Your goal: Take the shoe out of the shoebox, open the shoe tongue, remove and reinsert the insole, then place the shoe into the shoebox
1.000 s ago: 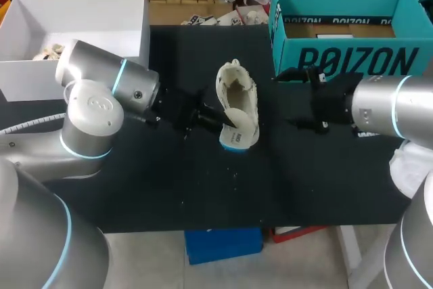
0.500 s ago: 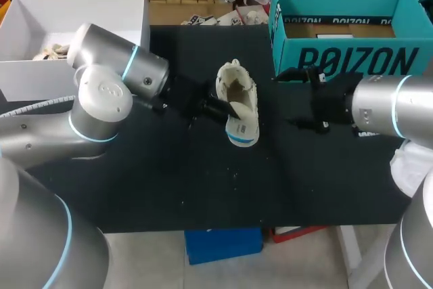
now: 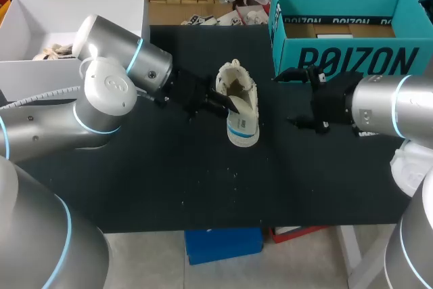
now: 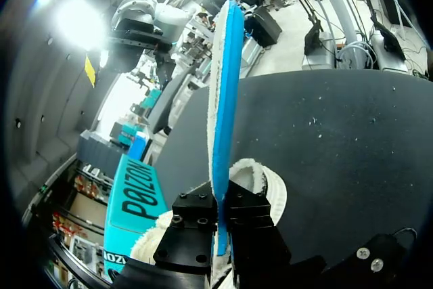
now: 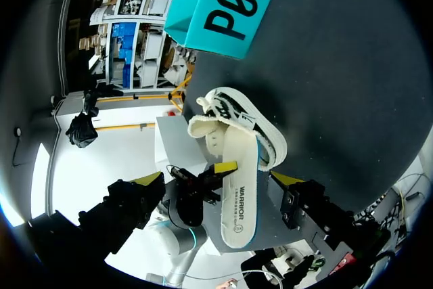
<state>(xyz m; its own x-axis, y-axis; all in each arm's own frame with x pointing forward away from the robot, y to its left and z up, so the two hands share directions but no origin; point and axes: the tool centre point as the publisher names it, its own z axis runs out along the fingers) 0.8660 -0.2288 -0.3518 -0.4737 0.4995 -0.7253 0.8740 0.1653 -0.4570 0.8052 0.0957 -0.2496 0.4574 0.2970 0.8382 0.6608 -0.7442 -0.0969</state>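
Observation:
A white shoe lies mid-table, opening up. Its white insole, blue underneath, sticks out of the shoe toward the table's front edge. My left gripper is shut on the insole's side. In the left wrist view the insole stands on edge between my left gripper, with the shoe beneath. My right gripper hangs open to the right of the shoe, holding nothing. In the right wrist view, the shoe and the insole lie ahead of my right gripper.
The teal shoebox stands open at the back right, just behind my right gripper. A white box with some items sits at the back left. Bare black tabletop stretches in front of the shoe.
My left arm has shifted right and closer to the shoe, carrying the insole; the insole's front end has swung slightly right. The right arm has stayed put.

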